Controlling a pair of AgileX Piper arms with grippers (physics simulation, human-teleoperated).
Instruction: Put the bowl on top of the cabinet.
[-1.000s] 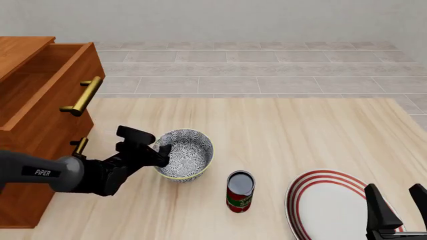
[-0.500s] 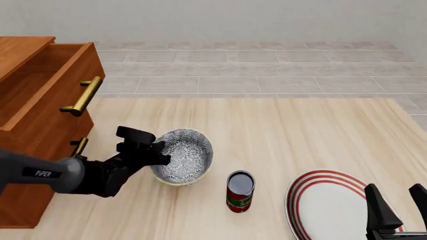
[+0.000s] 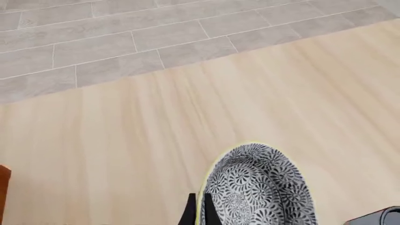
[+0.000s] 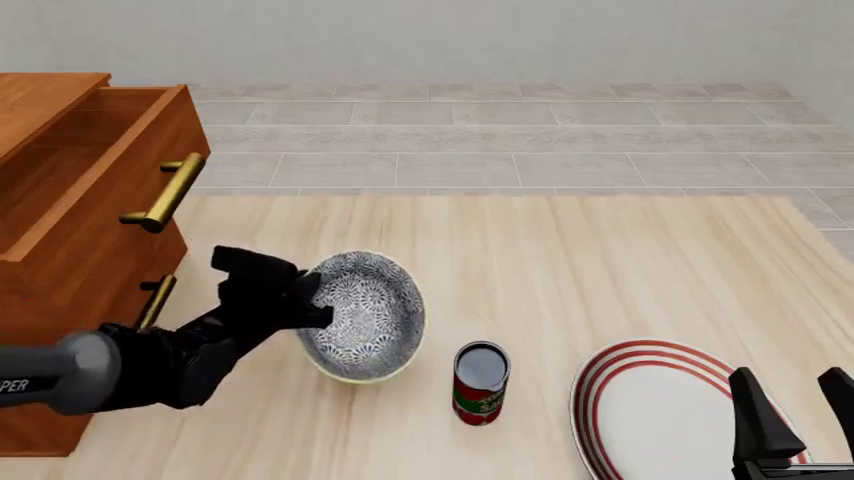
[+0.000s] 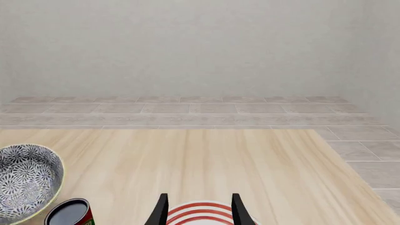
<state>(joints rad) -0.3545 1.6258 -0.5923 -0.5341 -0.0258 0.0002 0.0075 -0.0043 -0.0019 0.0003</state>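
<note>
A pale wooden table (image 4: pixel 601 260) stands on grey floor tiles (image 4: pixel 507 140) before a plain, seemingly off-white wall (image 5: pixel 187 47).

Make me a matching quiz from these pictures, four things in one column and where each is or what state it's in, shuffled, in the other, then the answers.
Things:
1. bowl
2. can
3. plate
4. cabinet

Places or states:
A. under the open right gripper
B. far left, top drawer pulled open
C. tilted, rim pinched by the left gripper
D. upright between bowl and plate

Pairs: 1-C, 2-D, 3-A, 4-B
</note>
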